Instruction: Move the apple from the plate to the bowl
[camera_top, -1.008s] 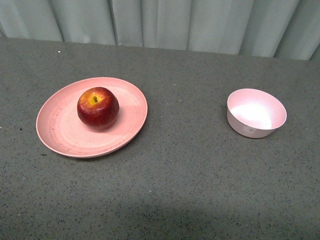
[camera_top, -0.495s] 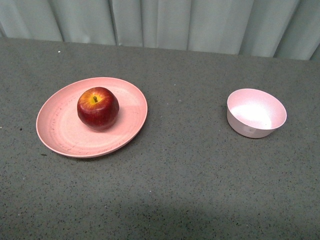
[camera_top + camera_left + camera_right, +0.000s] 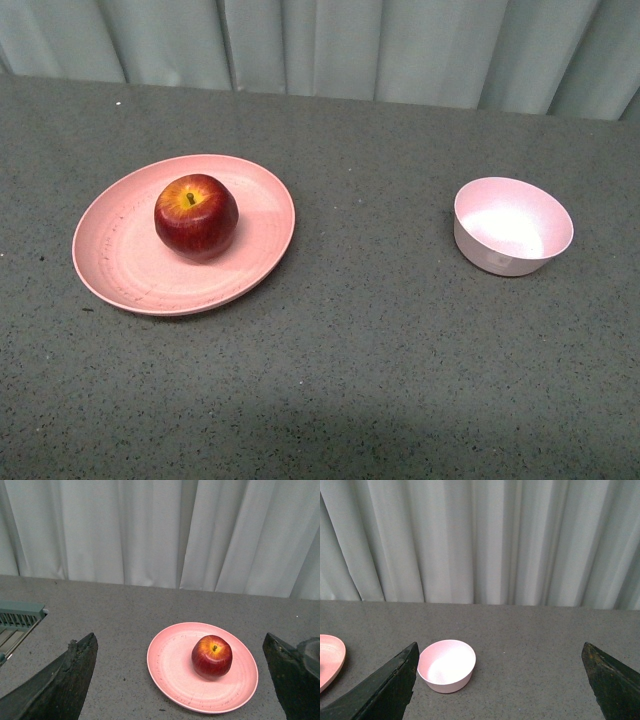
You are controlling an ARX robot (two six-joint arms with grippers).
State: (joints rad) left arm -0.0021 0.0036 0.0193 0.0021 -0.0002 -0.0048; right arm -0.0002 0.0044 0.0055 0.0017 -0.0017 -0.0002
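Grey speckled table point(image 3: 370, 350) before a pale curtain point(image 3: 300, 45). The apple point(image 3: 196, 216) rests on the plate point(image 3: 115, 265), ahead of the left gripper point(image 3: 179, 636), jaws spread wide; the bowl point(image 3: 512, 226) stands ahead of the right gripper point(image 3: 499, 644), jaws likewise apart

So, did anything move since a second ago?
Nothing visibly changed. The apple still sits on the plate, and the bowl is still empty, apart from the plate.
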